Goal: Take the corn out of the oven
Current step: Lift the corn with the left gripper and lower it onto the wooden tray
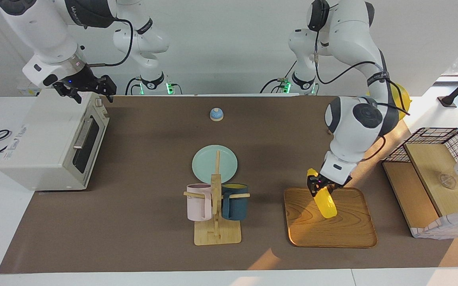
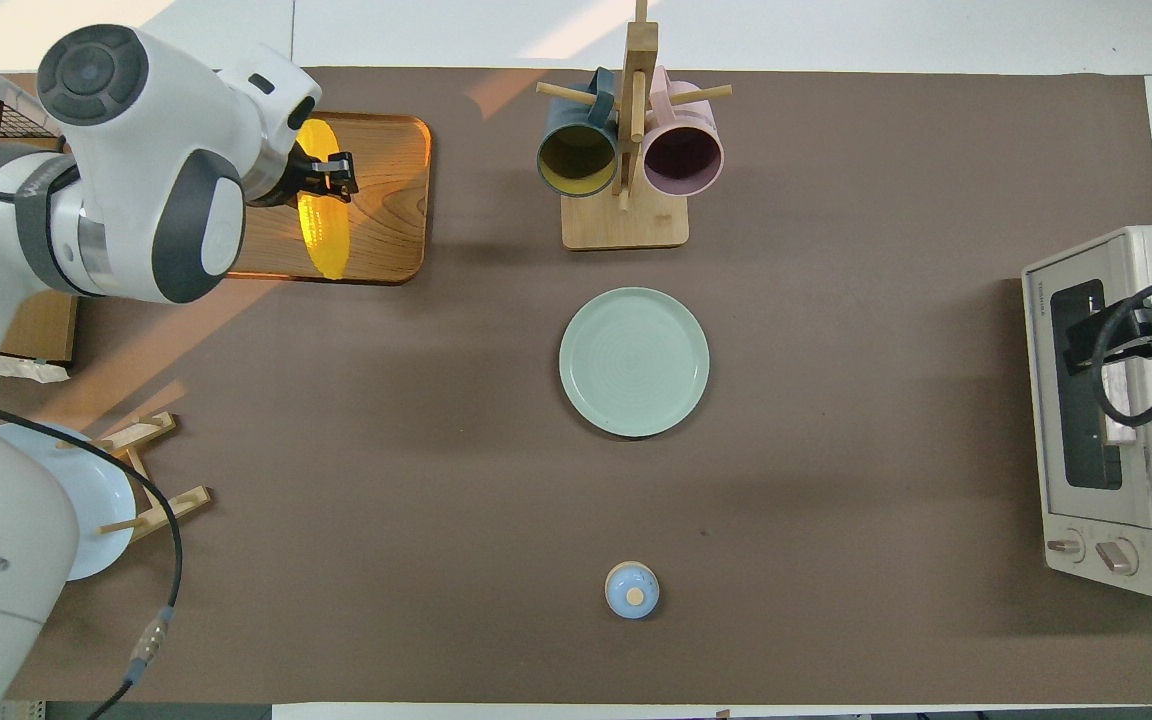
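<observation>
The yellow corn [image 1: 325, 201] hangs tilted in my left gripper [image 1: 319, 188], which is shut on its upper end, low over the wooden tray [image 1: 348, 228]. I cannot tell whether its lower end touches the tray. In the overhead view the corn [image 2: 322, 220] and the left gripper [image 2: 324, 178] are over the tray [image 2: 381, 140]. The off-white oven [image 1: 50, 143] stands at the right arm's end of the table with its dark glass door shut; it also shows in the overhead view [image 2: 1136, 480]. My right gripper [image 1: 88, 89] waits open over the oven's top, also seen in the overhead view [image 2: 1131, 335].
A green plate [image 1: 214, 163] lies mid-table, with a wooden mug rack [image 1: 216, 206] holding a pink and a dark blue mug farther from the robots. A small blue bell [image 1: 216, 114] sits near the robots. A wire basket with wooden shelves [image 1: 435, 174] stands beside the tray.
</observation>
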`<state>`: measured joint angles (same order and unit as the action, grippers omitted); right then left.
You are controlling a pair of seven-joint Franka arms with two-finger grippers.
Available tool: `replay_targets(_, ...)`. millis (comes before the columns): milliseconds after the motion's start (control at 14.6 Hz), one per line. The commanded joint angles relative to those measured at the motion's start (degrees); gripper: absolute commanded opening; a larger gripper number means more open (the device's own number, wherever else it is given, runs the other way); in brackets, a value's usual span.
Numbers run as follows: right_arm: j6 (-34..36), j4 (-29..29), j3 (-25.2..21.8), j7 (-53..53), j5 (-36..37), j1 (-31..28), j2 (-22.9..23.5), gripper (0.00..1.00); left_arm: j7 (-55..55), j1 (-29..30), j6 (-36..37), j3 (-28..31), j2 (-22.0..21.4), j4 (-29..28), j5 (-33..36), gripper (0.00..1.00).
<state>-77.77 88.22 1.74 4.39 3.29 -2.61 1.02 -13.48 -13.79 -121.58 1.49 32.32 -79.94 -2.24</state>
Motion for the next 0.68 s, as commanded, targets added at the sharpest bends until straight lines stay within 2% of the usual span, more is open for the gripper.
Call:
replay_targets(0,0.2,0.2,-0.2,-0.5,-1.4,0.1,-0.6,1.0,3.5,3.5,-0.6,-1.8,10.0,10.9,0.0,0.0)
replay_targets(137,0.2,0.2,-0.1,-0.3,-1.4,-0.3,-0.5,1.0,5.3,3.9,-3.9,-1.7,10.3,9.6,0.2,0.0)
replay_targets(478,0.1,-0.1,-0.1,-0.3,-1.5,-0.1,-0.4,1.0,5.8,3.6,-4.4,-1.6,9.3,7.2,0.6,0.0)
replay_targets(546,0.0,-0.1,-0.1,-0.3,-1.5,-0.1,-0.4,1.0,5.8,3.7,-3.8,-1.6,9.3,7.2,0.7,0.9)
replay_targets(615,0.0,-0.1,-0.1,-0.3,-1.5,-0.2,-0.4,1.0,6.4,3.8,-2.8,-1.6,9.0,7.3,0.7,1.0)
